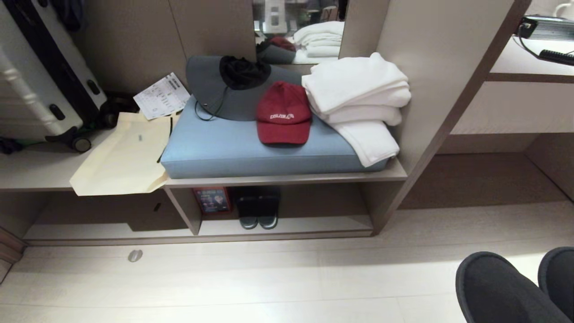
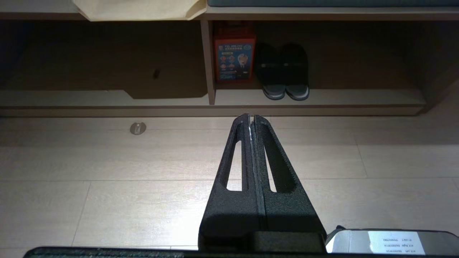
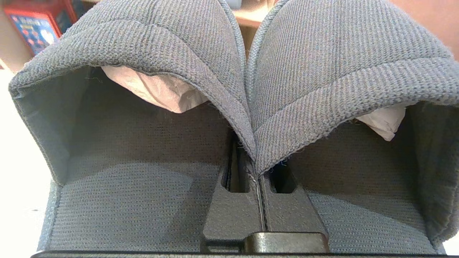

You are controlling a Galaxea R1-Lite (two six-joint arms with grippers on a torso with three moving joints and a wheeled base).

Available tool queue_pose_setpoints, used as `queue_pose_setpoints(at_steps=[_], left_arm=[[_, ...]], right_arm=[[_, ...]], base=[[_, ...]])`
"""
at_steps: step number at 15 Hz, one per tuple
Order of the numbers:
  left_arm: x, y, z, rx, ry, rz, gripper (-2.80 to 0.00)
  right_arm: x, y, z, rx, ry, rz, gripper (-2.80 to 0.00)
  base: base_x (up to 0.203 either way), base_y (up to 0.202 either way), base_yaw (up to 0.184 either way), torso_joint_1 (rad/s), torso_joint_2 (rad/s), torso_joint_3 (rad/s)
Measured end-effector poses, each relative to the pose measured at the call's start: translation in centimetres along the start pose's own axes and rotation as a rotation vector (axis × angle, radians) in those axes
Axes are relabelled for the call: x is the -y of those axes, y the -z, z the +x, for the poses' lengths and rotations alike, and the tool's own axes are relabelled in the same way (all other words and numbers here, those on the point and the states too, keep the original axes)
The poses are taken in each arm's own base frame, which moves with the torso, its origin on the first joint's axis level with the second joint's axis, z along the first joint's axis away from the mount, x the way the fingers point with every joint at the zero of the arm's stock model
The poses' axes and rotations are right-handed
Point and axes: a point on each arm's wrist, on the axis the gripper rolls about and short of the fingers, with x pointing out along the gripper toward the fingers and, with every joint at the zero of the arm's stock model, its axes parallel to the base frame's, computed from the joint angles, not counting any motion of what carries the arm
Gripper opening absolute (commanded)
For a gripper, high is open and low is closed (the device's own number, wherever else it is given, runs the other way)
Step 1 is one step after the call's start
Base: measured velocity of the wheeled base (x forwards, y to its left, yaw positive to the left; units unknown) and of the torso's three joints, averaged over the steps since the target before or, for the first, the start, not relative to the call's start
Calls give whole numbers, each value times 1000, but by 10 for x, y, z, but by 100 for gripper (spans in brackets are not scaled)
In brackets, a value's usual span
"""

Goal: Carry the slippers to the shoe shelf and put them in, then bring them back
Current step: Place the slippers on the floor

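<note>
1. The slippers were pinched by the right gripper, its two fingers pressed together on the inner edges of the pair where the toe bands met; pale paper stuffing showed under each band.
2. In the head view the slippers hung at the lower right, over the pale floor, well apart from the shoe shelf.
3. The shoe shelf's right compartment, beyond the upright divider, held another dark pair with pale sole rims, just beside a red box.
4. The left gripper was closed on nothing, its fingers touching, pointing over the floor toward the shelf's lower edge.
5. On top of the shelf lay a blue cushion bearing a red cap, a grey sun hat and folded white towels.
6. A cream bag lay left of the cushion, near a suitcase.
</note>
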Motion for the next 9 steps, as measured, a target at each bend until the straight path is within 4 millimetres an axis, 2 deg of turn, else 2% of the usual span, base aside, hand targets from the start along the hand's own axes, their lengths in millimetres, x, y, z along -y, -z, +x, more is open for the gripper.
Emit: queue_pose_setpoints(at_steps=[9], left_arm=[[0,0,0,0,-2,-3,-280]], right_arm=[[0,0,0,0,0,-1,-280]], base=[[0,0,0,2,2,203]])
